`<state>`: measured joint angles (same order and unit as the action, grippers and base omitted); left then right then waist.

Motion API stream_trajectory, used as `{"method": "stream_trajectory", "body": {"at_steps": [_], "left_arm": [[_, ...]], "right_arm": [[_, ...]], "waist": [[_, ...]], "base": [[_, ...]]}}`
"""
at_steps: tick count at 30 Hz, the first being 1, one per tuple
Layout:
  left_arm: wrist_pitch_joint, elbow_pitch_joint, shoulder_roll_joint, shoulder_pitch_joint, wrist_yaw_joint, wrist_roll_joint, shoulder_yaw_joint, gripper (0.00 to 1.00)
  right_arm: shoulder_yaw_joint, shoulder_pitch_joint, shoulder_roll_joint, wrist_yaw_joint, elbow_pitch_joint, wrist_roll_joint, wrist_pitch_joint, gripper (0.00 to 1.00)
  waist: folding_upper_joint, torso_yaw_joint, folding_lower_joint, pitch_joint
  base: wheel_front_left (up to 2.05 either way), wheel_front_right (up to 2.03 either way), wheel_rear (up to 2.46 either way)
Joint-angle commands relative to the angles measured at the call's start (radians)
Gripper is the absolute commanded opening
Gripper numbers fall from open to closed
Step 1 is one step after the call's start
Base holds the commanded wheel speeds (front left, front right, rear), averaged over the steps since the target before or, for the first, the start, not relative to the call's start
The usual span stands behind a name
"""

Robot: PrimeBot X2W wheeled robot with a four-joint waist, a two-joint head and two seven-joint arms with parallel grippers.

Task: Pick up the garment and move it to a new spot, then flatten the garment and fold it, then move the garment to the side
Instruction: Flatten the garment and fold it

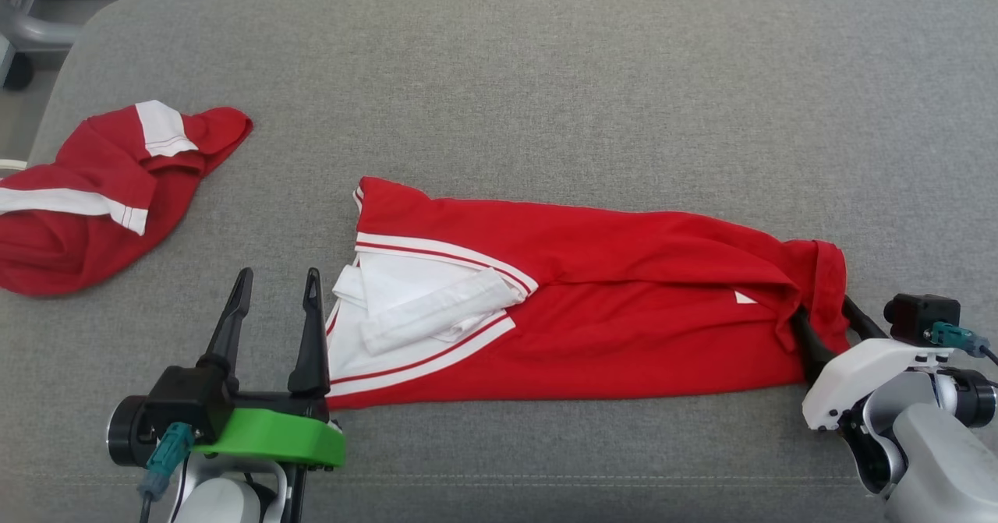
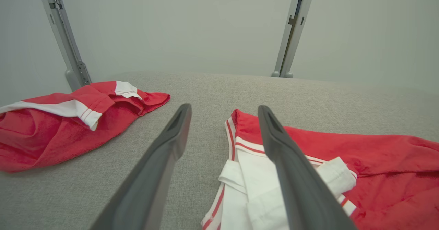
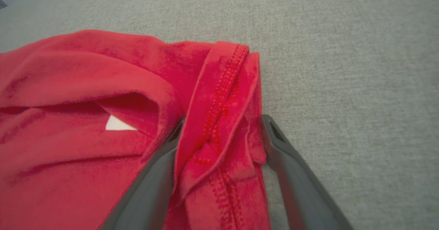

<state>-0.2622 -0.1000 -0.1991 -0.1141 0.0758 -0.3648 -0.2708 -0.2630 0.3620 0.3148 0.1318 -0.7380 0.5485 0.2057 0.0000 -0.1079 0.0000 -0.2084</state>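
The garment [image 1: 624, 305] lies near the middle of the grey pad [image 1: 546, 79], towards its front edge. It is folded into a long strip whose long axis runs left to right across the robot's front. Its collar end [image 1: 421, 305] points towards the left gripper [image 1: 279, 275] and its hem [image 3: 223, 86] sits at the right gripper [image 1: 828, 325], so each arm has one end of the strip close by. The left fingers stand apart and hold nothing. They point away from the robot, and the inner one lies just beside the white collar trim, perhaps brushing its edge. The right fingers are also spread, with the bunched hem between them. From the wrist the cloth fills most of the gap and touches the outer finger, but the jaws do not look closed on it. The likely next move is to close on the hem, since it lies straight ahead between those fingers. The cloth is a soft red knit, limp and creased, with a stitched hem rolled over on itself, a white ribbed collar with thin red stripes, and a small white tag [image 1: 744, 297] showing in a fold. The pad is a coarse woven grey with rounded corners. A second shirt [image 1: 93, 203], red with white bands, lies crumpled well apart at the far left.
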Motion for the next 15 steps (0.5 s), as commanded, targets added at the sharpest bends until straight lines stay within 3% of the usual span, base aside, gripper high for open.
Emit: {"method": "stream_trajectory", "body": {"at_steps": [1, 6, 7, 8, 9, 15], "left_arm": [[-0.002, -0.001, 0.007, -0.015, -0.008, 0.008, 0.005, 1.00], [-0.002, -0.003, 0.016, -0.024, -0.024, 0.025, 0.028, 1.00], [-0.002, -0.004, 0.017, -0.024, -0.026, 0.029, 0.031, 1.00], [-0.002, -0.005, 0.020, -0.024, -0.028, 0.031, 0.034, 1.00], [-0.002, -0.005, 0.023, -0.024, -0.030, 0.032, 0.036, 1.00], [-0.002, -0.006, 0.034, -0.020, -0.037, 0.044, 0.056, 1.00]], "right_arm": [[-0.011, -0.018, 0.005, -0.002, -0.020, 0.023, -0.027, 1.00], [-0.085, -0.017, 0.009, -0.002, 0.015, 0.145, -0.112, 1.00], [-0.097, -0.018, 0.015, -0.002, 0.026, 0.165, -0.120, 0.44], [-0.099, -0.014, 0.024, -0.002, 0.035, 0.175, -0.115, 0.05], [-0.100, -0.011, 0.034, -0.002, 0.036, 0.187, -0.115, 0.00], [-0.047, 0.022, 0.098, -0.004, 0.009, 0.231, -0.060, 0.00]], "waist": [[0.0000, 0.005, 0.0000, -0.004], [0.0000, 0.017, 0.0000, -0.019], [0.0000, 0.018, 0.0000, -0.020], [0.0000, 0.020, 0.0000, -0.021], [0.0000, 0.022, 0.0000, -0.021], [0.0000, 0.034, 0.0000, -0.015]], "base": [[0.00, 0.00, 0.00], [0.00, 0.00, 0.00], [0.00, 0.00, 0.00], [0.00, 0.00, 0.00], [0.00, 0.00, 0.00], [0.00, 0.00, 0.00]]}}
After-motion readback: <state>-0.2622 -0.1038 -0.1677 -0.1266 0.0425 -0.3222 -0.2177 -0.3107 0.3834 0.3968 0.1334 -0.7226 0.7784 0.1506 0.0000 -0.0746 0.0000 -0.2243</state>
